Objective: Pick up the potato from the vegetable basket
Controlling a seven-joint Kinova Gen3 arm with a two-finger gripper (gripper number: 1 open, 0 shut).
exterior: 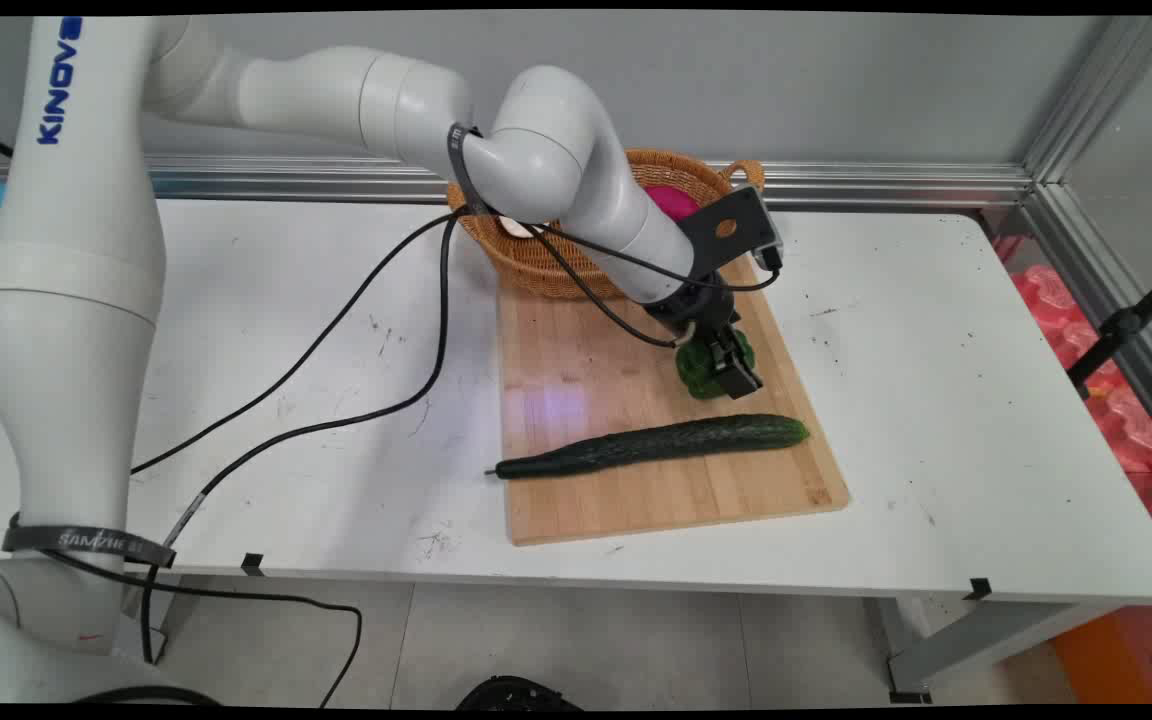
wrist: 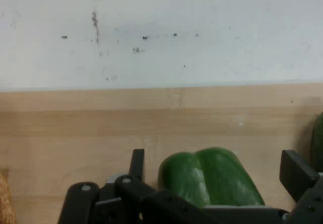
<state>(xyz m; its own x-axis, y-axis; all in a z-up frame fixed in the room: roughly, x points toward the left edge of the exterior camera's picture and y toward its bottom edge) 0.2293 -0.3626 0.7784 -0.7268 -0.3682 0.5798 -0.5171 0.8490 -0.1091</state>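
White desk (exterior: pixel 916 400) against a grey wall carries a bamboo cutting board (exterior: pixel 636 480). Main view: end effector (exterior: pixel 726 368) is down on a green bell pepper (exterior: pixel 701 372) mid-board; cucumber (exterior: pixel 651 445) lies just in front, wicker basket (exterior: pixel 576 265) at the board's far end. Hand view: fingers (wrist: pixel 137 164) spread either side of the pepper, not clamped, pepper resting on the board. Nothing lifted.

pepper: my gripper (exterior: pixel 726 362) covers much of the green pepper (exterior: pixel 700 368); the hand view's bottom edge cuts off its lower part
basket: my wrist hides the front of the wicker basket (exterior: pixel 536 262) behind the pepper
pink thing: in the basket, mostly hidden (exterior: pixel 674 202); kind unclear
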